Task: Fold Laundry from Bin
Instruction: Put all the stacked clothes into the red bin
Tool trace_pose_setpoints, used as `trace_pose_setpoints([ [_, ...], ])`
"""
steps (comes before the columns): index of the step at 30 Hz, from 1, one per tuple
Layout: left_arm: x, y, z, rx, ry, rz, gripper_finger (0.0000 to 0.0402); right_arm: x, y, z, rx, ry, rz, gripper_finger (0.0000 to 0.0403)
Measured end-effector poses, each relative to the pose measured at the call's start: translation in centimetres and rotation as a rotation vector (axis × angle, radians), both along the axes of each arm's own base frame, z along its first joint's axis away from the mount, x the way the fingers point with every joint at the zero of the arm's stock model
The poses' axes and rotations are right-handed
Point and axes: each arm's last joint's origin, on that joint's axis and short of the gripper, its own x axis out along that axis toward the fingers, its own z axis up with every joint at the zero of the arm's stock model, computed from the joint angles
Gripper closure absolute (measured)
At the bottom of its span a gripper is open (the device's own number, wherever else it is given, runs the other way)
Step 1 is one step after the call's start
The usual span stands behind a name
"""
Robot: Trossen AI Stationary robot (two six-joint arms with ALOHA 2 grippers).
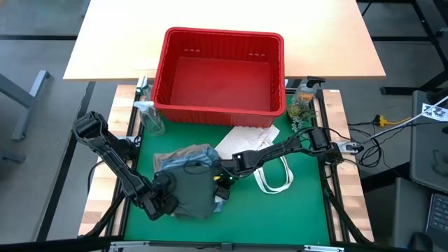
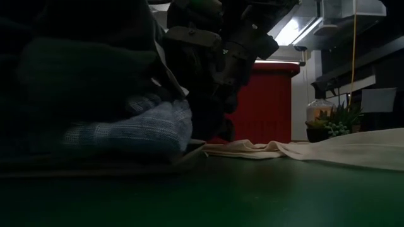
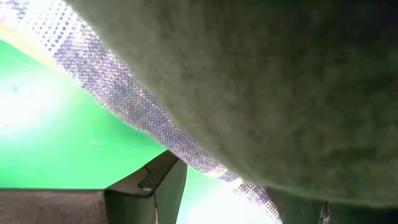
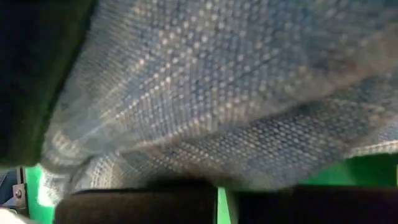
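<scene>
Far left of the table, the left arm is seen reaching in from the table's left edge, and the left gripper (image 1: 164, 199) is parked at the near-left corner of the dark green garment (image 1: 192, 190). Its jaws are about half open, but whether any cloth is actually pinched can't be told, since the left wrist view is mostly filled by the garment's underside with a strip of blue-white striped shirt (image 3: 118, 102) along its edge.

Moving right, the green garment is laid over the striped shirt on the green mat (image 1: 308, 210), with a tan garment (image 1: 168, 158) poking out at the far-left side of the pile. In the low view the striped fabric is bunched under the dark cloth.

At the pile's right edge the right gripper (image 1: 225, 175) is pressed up against the laundry, jaws shut; what's caught between them, if anything, can't be made out.

Further right a flat white tote bag (image 1: 252, 140) is spread out, its loop handles toward the near side.

Behind it all the red bin (image 1: 218, 42) is sitting at the far side.
</scene>
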Motion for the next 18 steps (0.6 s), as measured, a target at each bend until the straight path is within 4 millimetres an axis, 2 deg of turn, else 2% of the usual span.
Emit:
trace_pose_setpoints([
  [9,-0.2,0.4,0.4,-0.017,0.047,0.038,0.02,0.0,0.0,0.0,0.0,-0.001,0.0,0.0398],
  [18,-0.7,0.8,1.7,-0.044,0.01,0.003,0.02,0.0,0.0,0.0,0.003,-0.003,0.002,0.0398],
])
